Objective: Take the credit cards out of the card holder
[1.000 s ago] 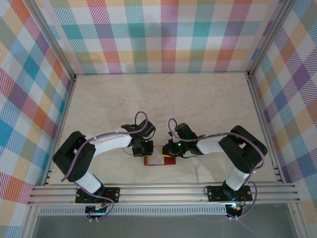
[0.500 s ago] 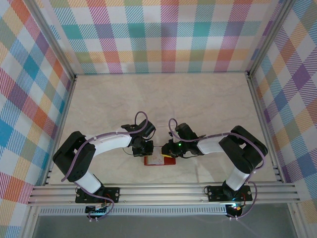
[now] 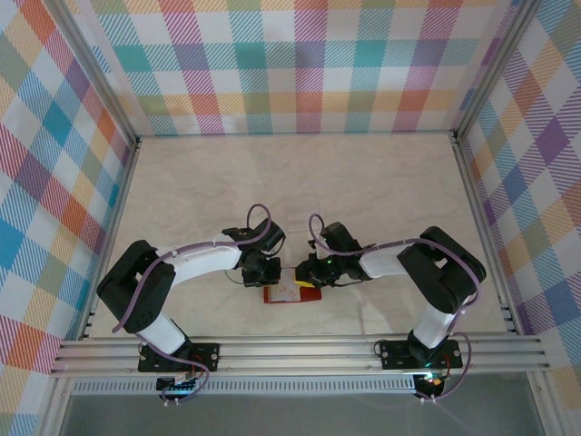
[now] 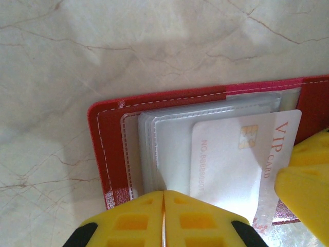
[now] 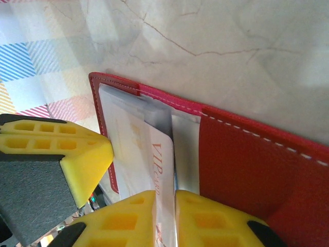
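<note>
The two arm bases sit bolted to an aluminium rail (image 3: pixel 300 350) at the near edge. Each arm folds outward to a raised elbow, then its forearm sweeps inward. The wrists meet near the middle of the bench (image 3: pixel 300 182), just beyond the rail. The left arm (image 3: pixel 195 259) comes in from the left and the right arm (image 3: pixel 399 259) from the right. Both tip down onto the card holder (image 3: pixel 271 295).

The card holder lies open and flat on the bench, red cover down and clear pockets up. The left claw (image 4: pixel 163 200) is closed, fingertips pressed together over the holder's near edge. Whether they pinch a pocket I cannot tell. The right claw (image 5: pixel 165 206) is closing on a credit card (image 5: pixel 154 159), white and lettered VIP, whose edge runs down between the two yellow fingers. The card sits partly in a clear pocket, its lettered end sticking out past the pocket stack over the cover's right flap.

The two claws stand close beside each other, with little room between them. Beyond the holder, bare bench runs to the plaid back wall (image 3: pixel 300 64). There is wide room on either side, out to the side walls.
</note>
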`<state>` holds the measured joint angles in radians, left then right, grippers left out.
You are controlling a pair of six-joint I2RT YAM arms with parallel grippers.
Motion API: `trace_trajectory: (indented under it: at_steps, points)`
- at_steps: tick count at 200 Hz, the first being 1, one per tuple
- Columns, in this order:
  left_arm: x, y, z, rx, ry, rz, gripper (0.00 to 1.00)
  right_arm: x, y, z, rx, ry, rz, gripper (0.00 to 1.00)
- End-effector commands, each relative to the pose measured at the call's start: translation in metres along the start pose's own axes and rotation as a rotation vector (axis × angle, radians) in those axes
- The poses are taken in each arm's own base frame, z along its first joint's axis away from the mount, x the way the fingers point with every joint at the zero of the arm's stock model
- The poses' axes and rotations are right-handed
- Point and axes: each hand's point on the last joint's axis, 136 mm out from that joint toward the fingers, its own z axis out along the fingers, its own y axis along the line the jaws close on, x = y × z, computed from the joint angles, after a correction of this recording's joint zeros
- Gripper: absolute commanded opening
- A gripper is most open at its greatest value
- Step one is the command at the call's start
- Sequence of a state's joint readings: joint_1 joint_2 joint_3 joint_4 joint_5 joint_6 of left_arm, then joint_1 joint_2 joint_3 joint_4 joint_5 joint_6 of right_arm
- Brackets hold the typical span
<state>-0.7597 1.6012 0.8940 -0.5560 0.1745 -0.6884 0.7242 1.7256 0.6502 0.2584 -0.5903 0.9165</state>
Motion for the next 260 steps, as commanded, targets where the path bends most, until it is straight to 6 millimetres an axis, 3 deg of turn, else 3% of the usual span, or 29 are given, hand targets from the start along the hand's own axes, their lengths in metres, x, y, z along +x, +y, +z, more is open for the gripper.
trace_trajectory:
  at_steps: [1, 70, 202, 260]
  points:
    - [0.012, 0.015, 0.013, -0.073, 0.046, 0.001, 0.09, 0.006, -0.014, 0.004, 0.089, 0.014, -0.002, 0.18]
    - [0.012, 0.016, 0.012, -0.074, 0.044, 0.003, 0.09, 0.004, -0.007, -0.001, 0.127, 0.006, -0.03, 0.14]
    - [0.013, 0.019, 0.005, -0.08, 0.03, 0.005, 0.09, 0.004, -0.008, -0.035, 0.245, -0.074, -0.1, 0.06]
    - [0.007, 0.004, -0.006, -0.018, 0.002, 0.005, 0.12, 0.005, -0.001, -0.053, 0.275, -0.107, -0.147, 0.01]
